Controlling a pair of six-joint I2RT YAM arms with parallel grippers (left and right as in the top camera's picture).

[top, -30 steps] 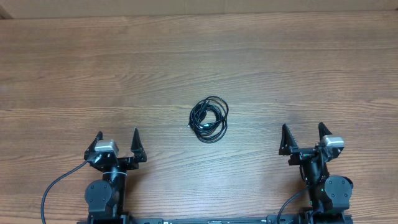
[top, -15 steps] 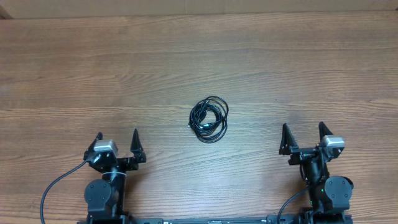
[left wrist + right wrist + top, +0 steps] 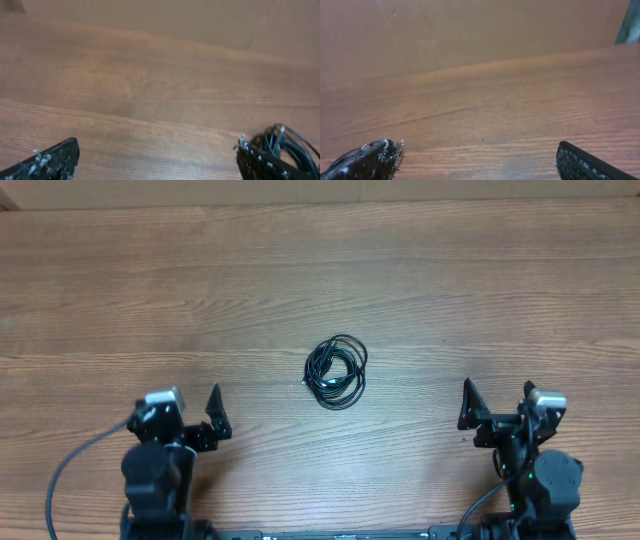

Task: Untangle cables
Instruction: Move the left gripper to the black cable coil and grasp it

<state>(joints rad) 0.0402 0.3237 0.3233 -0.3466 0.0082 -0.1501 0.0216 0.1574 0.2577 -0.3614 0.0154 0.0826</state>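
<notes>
Left tool (image 3: 184,406), right tool (image 3: 497,402) outward; cables (image 3: 336,372) coiled

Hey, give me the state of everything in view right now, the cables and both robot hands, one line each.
cables: bunched in a tangled coil, lying on the table, touched by neither hand.
left hand: open, empty, apart from the cables.
right hand: open, empty, apart from the cables.

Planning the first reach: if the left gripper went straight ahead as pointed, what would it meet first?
Likely nothing: only bare table lies ahead of the left gripper; the cables sit off to its right.
</notes>
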